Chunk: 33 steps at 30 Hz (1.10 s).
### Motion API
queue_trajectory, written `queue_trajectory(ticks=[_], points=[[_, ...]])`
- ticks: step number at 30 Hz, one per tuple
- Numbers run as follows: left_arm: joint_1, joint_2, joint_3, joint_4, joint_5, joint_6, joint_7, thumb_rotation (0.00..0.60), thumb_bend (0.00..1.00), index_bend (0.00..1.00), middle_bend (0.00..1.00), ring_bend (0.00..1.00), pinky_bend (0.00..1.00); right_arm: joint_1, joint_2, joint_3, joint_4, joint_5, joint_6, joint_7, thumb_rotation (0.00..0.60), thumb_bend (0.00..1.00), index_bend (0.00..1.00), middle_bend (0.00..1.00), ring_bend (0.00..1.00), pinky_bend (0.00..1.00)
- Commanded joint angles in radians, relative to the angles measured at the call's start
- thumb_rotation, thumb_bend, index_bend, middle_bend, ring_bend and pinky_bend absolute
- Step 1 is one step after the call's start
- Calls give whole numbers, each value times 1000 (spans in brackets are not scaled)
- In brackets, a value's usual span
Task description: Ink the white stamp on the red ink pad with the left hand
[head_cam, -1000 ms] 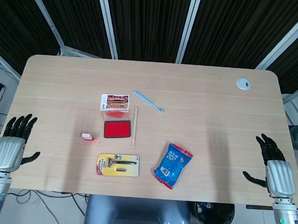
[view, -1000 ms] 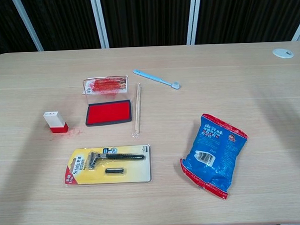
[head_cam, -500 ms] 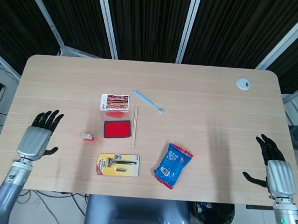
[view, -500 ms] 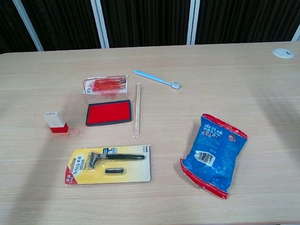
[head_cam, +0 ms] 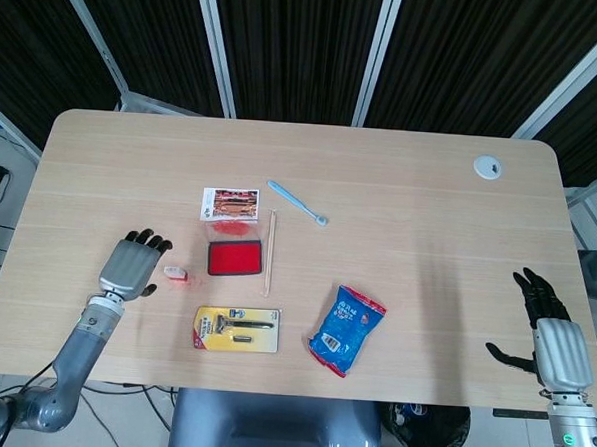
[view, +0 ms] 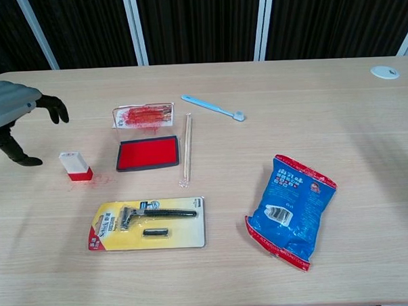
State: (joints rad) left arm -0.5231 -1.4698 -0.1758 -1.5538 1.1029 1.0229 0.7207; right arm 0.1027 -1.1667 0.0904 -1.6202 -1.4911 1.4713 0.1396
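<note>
Red-based small white block stamp (view: 76, 165) sits left of the flat red ink pad (view: 148, 153); left hand (head_cam: 131, 263), fingers spread and empty, hovers beside it in the reaching step; next, grasp it.

Nothing here reads clearly to me — the yellow razor card (view: 147, 224) at lower left and the blue snack bag (view: 288, 209) at lower right carry print, all too small to read.

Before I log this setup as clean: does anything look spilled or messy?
Yes. Faint red ink smudges mark the table beside the white stamp, and the clear lid behind the red ink pad is smeared red.
</note>
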Motion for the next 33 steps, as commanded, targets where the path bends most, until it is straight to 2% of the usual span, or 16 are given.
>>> queue_trajectory(ticks=[1,16,33], points=[[-27,-33,4,30,-36,-19,29,600,147,316,314,172,266,0,1,0,0,1,-1,4,600,57,0,0,0,180],[-80,-134,27,151,-95,-27,46,600,186,408,412,196,267,1,4,1,-2,0,-3,18,600,58,0,0,0,181],[-106,-176,51,212,-118,-26,50,600,248,451,448,200,267,2,5,1,-6,-1,-3,24,600,60,0,0,0,181]])
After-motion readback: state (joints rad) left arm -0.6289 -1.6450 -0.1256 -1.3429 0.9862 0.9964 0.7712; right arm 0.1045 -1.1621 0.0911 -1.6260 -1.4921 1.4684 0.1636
